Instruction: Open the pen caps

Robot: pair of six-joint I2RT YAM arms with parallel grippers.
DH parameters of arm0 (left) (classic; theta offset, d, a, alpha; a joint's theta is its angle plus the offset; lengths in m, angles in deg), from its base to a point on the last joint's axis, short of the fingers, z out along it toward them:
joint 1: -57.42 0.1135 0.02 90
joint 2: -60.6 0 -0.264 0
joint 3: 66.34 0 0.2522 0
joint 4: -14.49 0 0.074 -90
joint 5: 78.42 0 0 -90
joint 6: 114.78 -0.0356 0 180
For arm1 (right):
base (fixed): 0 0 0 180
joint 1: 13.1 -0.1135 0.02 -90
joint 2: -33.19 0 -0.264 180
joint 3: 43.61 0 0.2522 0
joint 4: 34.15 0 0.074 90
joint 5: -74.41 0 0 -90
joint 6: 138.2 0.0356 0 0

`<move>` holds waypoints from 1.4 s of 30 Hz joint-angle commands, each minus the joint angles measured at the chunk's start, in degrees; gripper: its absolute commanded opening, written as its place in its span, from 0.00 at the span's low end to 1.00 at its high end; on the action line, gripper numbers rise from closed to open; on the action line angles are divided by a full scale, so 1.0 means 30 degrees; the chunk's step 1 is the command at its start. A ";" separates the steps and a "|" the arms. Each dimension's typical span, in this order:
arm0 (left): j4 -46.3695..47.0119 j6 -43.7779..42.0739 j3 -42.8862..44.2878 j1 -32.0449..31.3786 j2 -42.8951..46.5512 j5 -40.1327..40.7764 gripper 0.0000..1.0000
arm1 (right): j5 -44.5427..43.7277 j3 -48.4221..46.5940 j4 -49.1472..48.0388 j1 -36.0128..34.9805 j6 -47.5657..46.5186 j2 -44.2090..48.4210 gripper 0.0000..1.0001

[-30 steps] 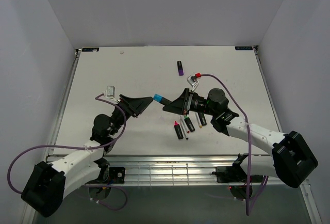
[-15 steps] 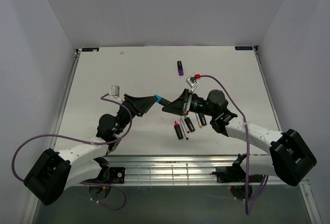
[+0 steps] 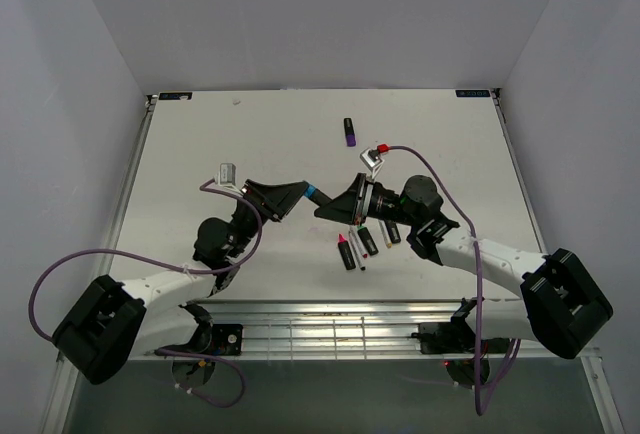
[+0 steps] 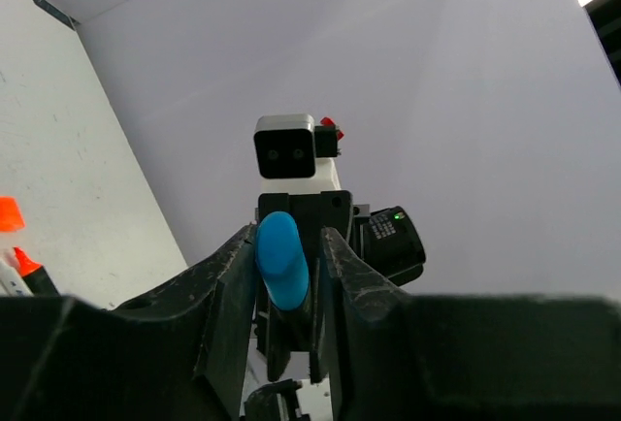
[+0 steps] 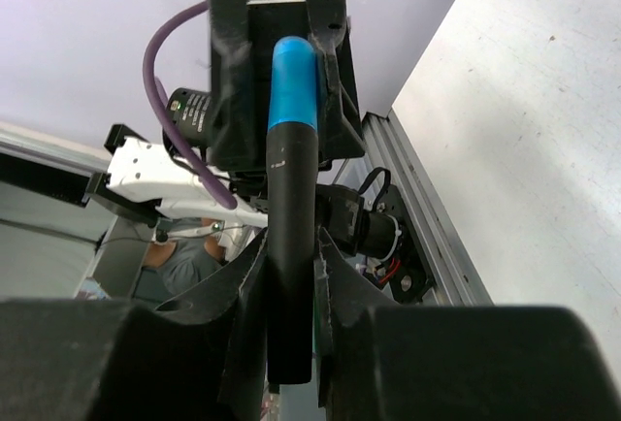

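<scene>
Top external shows the white worktop (image 3: 220,134) with both arms meeting above its middle. Over the last second the left arm (image 3: 160,289) has swung inward and reached forward. The left jaws, which stood short of the blue cap (image 3: 311,193), now enclose it. The right arm (image 3: 480,254) has hardly moved. The right jaws are pinching the black marker body (image 5: 291,246), held off the worktop with its capped end toward the left arm.

Left wrist view has the cap sitting between the left jaws, touching one and close against the other; whether they already squeeze it I cannot tell. The approach looks complete, leaving a firm clamp and a straight pull apart.

Several markers (image 3: 348,252) lie just beside the right arm, and a purple-ended marker (image 3: 349,132) lies well apart on the far side.
</scene>
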 commanded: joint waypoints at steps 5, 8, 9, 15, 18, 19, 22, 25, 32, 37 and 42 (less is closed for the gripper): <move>0.2089 0.0842 0.0450 -0.0113 -0.0789 -0.1075 0.29 | 0.0853 -0.0356 0.0057 -0.0119 -0.0696 -0.0240 0.08; 0.2499 0.1018 0.0157 -0.0113 -0.0878 -0.1193 0.18 | 0.1320 -0.0503 0.0266 -0.0119 -0.1136 -0.0328 0.09; 0.2616 0.1048 0.0069 -0.0113 -0.0907 -0.1222 0.14 | 0.1497 -0.0532 0.0411 -0.0148 -0.1282 -0.0328 0.11; 0.0922 0.0495 0.0097 0.0355 0.0117 -0.3006 0.00 | 0.1734 -0.1642 0.4828 0.0641 -0.5055 0.0841 0.40; -0.0194 0.0170 0.0128 0.0473 0.0616 -0.3916 0.00 | 0.1820 -0.2990 0.8053 0.0964 -0.7076 0.0961 0.46; -0.0137 0.0169 0.0069 0.0473 0.0616 -0.4062 0.00 | 0.2024 -0.3225 0.8668 0.1023 -0.7258 0.0816 0.46; 0.0565 0.0460 -0.0020 0.0502 0.0120 -0.4795 0.00 | 0.2786 -0.3754 0.8733 0.1199 -0.7464 0.0493 0.46; 0.1586 0.0957 -0.0077 0.0502 -0.0700 -0.5294 0.00 | 0.3226 -0.3960 0.8588 0.1170 -0.7378 0.0200 0.40; 0.2588 0.1107 0.0214 0.0531 -0.1610 -0.5120 0.00 | 0.4339 -0.3288 0.7475 0.1199 -0.6618 -0.0064 0.08; 0.2209 0.0404 0.1208 0.0649 -0.1785 -0.4943 0.00 | 0.4721 -0.2117 0.6594 0.1112 -0.6264 0.0170 0.08; 0.2820 0.0227 0.1620 0.1993 -0.2194 -0.4444 0.00 | 0.4518 -0.0185 0.6302 0.0380 -0.5942 0.0694 0.08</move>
